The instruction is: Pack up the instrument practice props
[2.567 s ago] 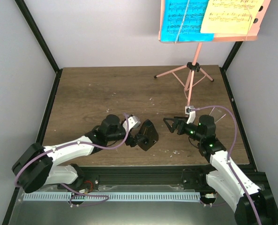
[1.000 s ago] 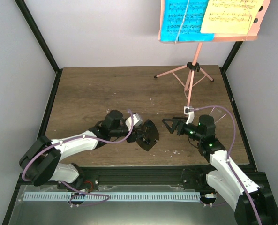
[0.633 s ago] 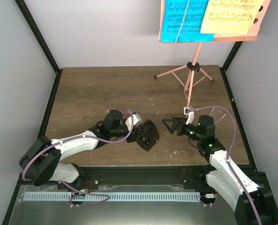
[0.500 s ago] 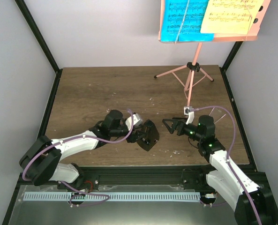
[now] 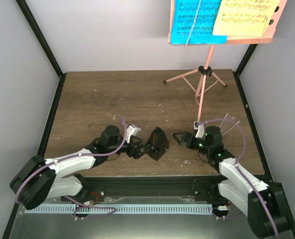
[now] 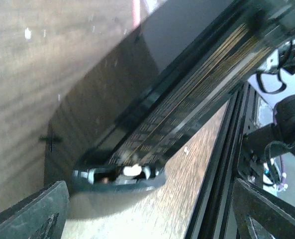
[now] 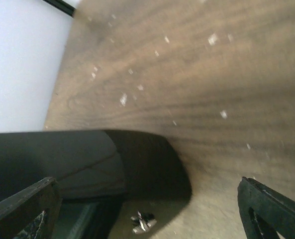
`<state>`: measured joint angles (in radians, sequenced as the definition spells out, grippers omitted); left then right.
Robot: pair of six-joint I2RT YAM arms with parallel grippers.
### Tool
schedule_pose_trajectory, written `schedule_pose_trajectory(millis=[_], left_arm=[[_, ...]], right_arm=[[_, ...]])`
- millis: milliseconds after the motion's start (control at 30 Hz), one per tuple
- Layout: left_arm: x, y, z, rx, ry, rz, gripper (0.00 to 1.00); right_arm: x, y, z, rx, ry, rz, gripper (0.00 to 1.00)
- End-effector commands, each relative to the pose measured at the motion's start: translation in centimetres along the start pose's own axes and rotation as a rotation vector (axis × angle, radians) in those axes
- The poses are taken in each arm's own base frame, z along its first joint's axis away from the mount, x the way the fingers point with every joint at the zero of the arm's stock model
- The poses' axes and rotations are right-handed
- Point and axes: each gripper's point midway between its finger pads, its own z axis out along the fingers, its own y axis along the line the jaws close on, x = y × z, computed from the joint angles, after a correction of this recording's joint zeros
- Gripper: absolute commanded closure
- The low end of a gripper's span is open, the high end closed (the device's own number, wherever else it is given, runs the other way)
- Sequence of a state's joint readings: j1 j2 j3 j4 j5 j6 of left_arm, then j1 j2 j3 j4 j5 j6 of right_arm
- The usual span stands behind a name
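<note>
1. Resting on the table (image 5: 112, 99), the metronome (image 5: 158, 142) lies between the two claws. It is just ahead of the left claw (image 5: 141, 149) and just ahead of the right claw (image 5: 179, 139), and neither appears to touch it.
2. Both claws are spread wide and hold nothing. In each wrist view the two fingers sit well apart, with the black body in front of them.
3. The metronome looks rigid, with a glossy casing and sloping sides. I judge it slippery, and fingers closing high up would likely slide off the taper. The safer hold is low down, near the base, across two opposite flat faces.
4. The stand (image 5: 203, 84) is far beyond the right claw, at the back of the table. With thin legs and a broad desk (image 5: 269, 32) on top, it probably tips easily, so it is best taken by the pole.
5. The pages (image 5: 194, 20) on that desk look thin and floppy, and are best pinched at an edge.
6. The pages carry printed notes but no words I can read. A gold scale (image 6: 197, 99) on the metronome is too blurred to read, and no brand shows.
</note>
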<state>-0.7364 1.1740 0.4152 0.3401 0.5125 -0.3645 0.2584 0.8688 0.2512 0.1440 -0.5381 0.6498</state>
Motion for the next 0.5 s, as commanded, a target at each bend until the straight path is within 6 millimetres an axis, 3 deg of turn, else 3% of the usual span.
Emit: schedule_pose_trajectory(millis=[0, 267, 467], left_arm=[[1.8, 0.2, 0.7, 0.045, 0.040, -0.094, 0.10], [3.2, 1.7, 1.6, 0.002, 0.098, -0.083, 0.11], [2.9, 2.6, 2.7, -0.027, 0.125, -0.038, 0.16]], right_arm=[[1.8, -0.7, 0.8, -0.018, 0.086, 0.093, 0.05], [4.0, -0.5, 1.1, -0.077, 0.151, 0.122, 0.24], [4.5, 0.1, 1.6, -0.091, 0.198, 0.104, 0.47]])
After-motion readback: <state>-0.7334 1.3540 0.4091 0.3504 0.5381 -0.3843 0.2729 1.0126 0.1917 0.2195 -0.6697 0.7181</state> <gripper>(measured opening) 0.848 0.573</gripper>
